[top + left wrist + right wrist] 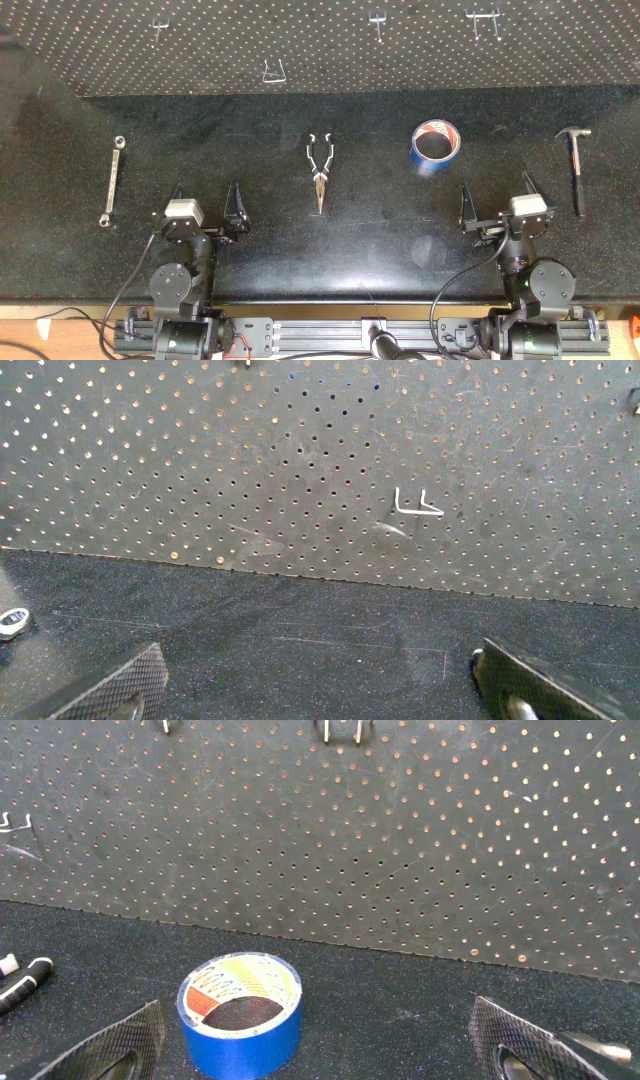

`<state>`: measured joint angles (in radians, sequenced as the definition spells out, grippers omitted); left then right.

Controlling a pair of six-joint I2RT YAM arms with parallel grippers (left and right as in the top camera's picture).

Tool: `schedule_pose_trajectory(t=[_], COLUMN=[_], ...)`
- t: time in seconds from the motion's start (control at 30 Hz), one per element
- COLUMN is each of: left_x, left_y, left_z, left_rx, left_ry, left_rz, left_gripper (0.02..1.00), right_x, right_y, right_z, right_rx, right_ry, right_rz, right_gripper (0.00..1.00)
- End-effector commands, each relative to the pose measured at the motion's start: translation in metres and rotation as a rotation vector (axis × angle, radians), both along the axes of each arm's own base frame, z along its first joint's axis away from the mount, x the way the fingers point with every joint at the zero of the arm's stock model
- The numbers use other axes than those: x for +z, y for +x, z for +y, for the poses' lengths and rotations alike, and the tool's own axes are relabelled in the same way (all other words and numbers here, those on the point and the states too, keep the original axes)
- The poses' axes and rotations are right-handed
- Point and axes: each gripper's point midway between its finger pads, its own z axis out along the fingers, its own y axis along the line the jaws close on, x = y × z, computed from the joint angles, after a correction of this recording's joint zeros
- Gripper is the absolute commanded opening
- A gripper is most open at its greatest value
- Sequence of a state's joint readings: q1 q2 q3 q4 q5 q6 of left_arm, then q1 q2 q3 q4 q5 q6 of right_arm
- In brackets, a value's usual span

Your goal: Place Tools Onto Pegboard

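1. Nothing is gripped yet. The left hand (207,207) and the right hand (497,204) both sit low near their bases with jaws spread wide and empty.
2. All four tools lie on the black surface (380,230). The combination wrench (112,181) is at ten o'clock of the left hand. The needle-nose pliers (320,168) lie between the hands. The blue tape roll (435,146) is at eleven o'clock of the right hand, and the hammer (575,168) at two o'clock.
3. The pegboard (300,40) stands at twelve o'clock, with wire hooks (377,22) on it.
4. The tape roll looks like the easiest start: pinch one wall, with one finger inside the core.
5. Turn the wrist square to long tools, and grip the hammer near its head, since it will likely tip otherwise.
6. Lift clear before approaching a hook.
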<state>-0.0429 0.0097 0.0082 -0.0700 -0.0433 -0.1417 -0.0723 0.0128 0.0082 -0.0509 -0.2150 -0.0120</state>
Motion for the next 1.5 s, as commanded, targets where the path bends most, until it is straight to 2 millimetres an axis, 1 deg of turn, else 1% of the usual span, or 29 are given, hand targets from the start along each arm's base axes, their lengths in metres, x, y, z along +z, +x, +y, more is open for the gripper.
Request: schedule_pose_trajectory(t=[0.03,0.57,0.6,0.63,0.67,0.7,0.73,0.77,0.8,0.83,0.87,0.9,0.93,0.97,1.0,1.03,1.07,1.1,1.13,1.2,1.27,1.3,1.33,1.4,1.43,1.47,1.5], left_x=[0.005,0.005,0.005,0.006,0.005,0.006,0.005,-0.002,-0.004,-0.007,-0.023,-0.039,-0.050,-0.051,-0.049,-0.034,-0.025,-0.003,0.014,0.021,0.018,0.010,-0.001,-0.028,-0.048,-0.059,-0.077], left_y=[-0.040,-0.040,-0.036,-0.022,-0.014,-0.008,-0.002,0.000,-0.001,-0.001,-0.004,-0.009,-0.016,-0.023,-0.027,-0.030,-0.031,-0.033,-0.033,-0.028,-0.023,-0.019,-0.014,-0.007,-0.002,0.001,0.008], left_z=[0.111,0.111,0.106,0.085,0.069,0.054,0.030,0.001,-0.011,-0.017,-0.013,-0.002,0.009,0.024,0.033,0.052,0.063,0.096,0.125,0.159,0.190,0.202,0.209,0.219,0.223,0.226,0.229], left_rx=[0.673,0.673,0.639,0.503,0.403,0.317,0.172,0.001,-0.068,-0.107,-0.104,-0.059,-0.020,0.023,0.047,0.067,0.076,0.159,0.207,0.287,0.342,0.309,0.244,0.160,0.118,0.101,0.058], left_ry=[0.357,0.357,0.327,0.220,0.112,0.076,0.053,0.044,0.039,0.031,0.021,0.006,0.012,0.038,0.046,0.120,0.182,0.261,0.268,0.197,0.139,0.131,0.134,0.121,0.100,0.088,0.075], left_rz=[0.101,0.100,0.084,0.029,-0.004,-0.015,-0.017,0.006,0.014,0.041,0.163,0.314,0.458,0.613,0.688,0.812,0.862,0.977,1.099,1.156,1.204,1.234,1.266,1.337,1.391,1.413,1.442], left_gripper=[0.996,0.993,0.996,0.996,0.996,0.996,0.996,0.996,0.996,0.996,0.996,0.996,0.996,0.996,0.996,0.993,0.996,0.993,0.993,0.993,0.996,0.996,0.993,0.993,0.996,0.996,0.996], right_x=[0.000,0.000,0.000,0.000,0.000,0.000,0.000,0.000,0.000,0.000,0.000,0.000,0.000,0.000,0.000,0.000,0.000,0.000,0.000,0.000,0.000,0.000,0.000,0.000,0.000,0.000,0.000], right_y=[0.000,0.000,0.000,0.000,0.000,0.000,0.000,0.000,0.000,0.000,0.000,0.000,0.000,0.000,0.000,0.000,0.000,0.000,0.000,0.000,0.000,0.000,0.000,0.000,0.000,0.000,0.000], right_z=[-0.001,-0.001,-0.001,-0.001,-0.001,-0.001,-0.001,-0.001,-0.001,-0.001,-0.001,-0.001,-0.001,-0.001,-0.001,-0.001,-0.001,-0.001,-0.001,-0.001,-0.001,-0.001,-0.001,-0.001,-0.001,-0.001,-0.001], right_rx=[-0.007,-0.007,-0.007,-0.007,-0.007,-0.007,-0.007,-0.007,-0.007,-0.007,-0.007,-0.007,-0.007,-0.007,-0.007,-0.007,-0.007,-0.007,-0.007,-0.007,-0.007,-0.007,-0.007,-0.007,-0.007,-0.007,-0.007], right_ry=[0.015,0.015,0.015,0.015,0.015,0.015,0.015,0.015,0.015,0.015,0.015,0.015,0.015,0.015,0.015,0.015,0.015,0.015,0.015,0.015,0.015,0.015,0.015,0.015,0.015,0.015,0.015], right_rz=[-0.002,-0.002,-0.002,-0.002,-0.002,-0.002,-0.002,-0.002,-0.002,-0.002,-0.002,-0.002,-0.002,-0.002,-0.002,-0.002,-0.002,-0.002,-0.002,-0.002,-0.002,-0.002,-0.002,-0.002,-0.002,-0.002,-0.002], right_gripper=[1.000,1.000,1.000,1.000,1.000,0.998,1.000,1.000,1.000,1.000,1.000,1.000,1.000,1.000,1.000,0.998,1.000,0.998,1.000,0.998,1.000,0.998,1.000,1.000,1.000,1.000,1.000])
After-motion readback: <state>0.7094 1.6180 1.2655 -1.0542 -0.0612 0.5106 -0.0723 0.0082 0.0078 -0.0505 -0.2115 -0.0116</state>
